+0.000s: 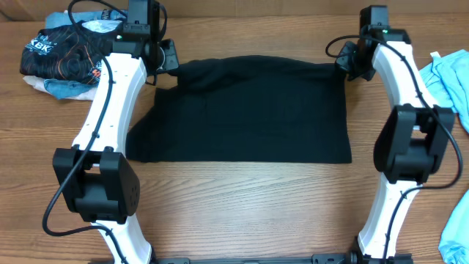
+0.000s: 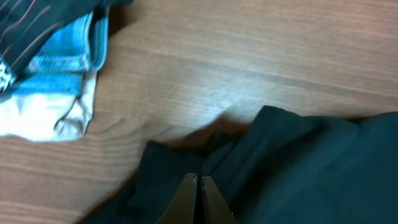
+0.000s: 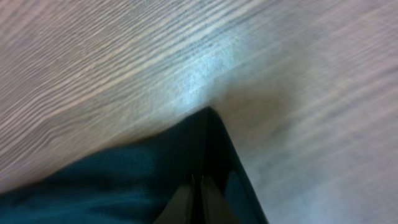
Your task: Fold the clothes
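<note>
T-shirt [image 1: 249, 110] — soft matt black cloth, table [image 1: 249, 205] — smooth wood grain with faint sheen, arm shells [image 1: 110, 95] glossy white plastic

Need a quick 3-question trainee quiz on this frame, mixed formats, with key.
1. True or false: the left end effector and right end effector both stand open.
2. Which part of the black T-shirt are they at? A) the edge away from the arm bases B) the edge nearest the arm bases C) the middle
3. What colour is the cloth at the right edge of the table?
Key: 1 false, both are shut on the shirt's fabric. 2 A. 3 light blue.
</note>
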`<action>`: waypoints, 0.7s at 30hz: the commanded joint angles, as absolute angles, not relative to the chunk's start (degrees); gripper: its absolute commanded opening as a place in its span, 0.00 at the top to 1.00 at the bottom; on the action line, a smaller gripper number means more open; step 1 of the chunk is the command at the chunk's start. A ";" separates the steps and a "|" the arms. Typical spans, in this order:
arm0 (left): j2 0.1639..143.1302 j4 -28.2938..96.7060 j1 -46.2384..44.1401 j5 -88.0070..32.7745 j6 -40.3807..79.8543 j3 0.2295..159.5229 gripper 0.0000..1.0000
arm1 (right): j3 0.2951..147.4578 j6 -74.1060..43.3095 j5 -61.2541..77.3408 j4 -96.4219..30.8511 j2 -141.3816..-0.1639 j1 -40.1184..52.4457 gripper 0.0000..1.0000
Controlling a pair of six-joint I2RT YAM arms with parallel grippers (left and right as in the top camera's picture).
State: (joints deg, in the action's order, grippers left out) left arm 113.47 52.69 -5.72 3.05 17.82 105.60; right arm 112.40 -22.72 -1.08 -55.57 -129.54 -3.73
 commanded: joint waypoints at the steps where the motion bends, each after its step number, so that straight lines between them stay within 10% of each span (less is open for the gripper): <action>1: 111.94 56.16 -3.20 3.27 19.99 106.67 0.96 | 114.24 -24.10 -1.93 -60.55 -124.49 -4.03 0.96; 21: 111.96 70.26 5.23 2.81 21.17 106.67 0.96 | 113.91 -29.04 -7.70 -74.32 -124.49 -5.39 0.96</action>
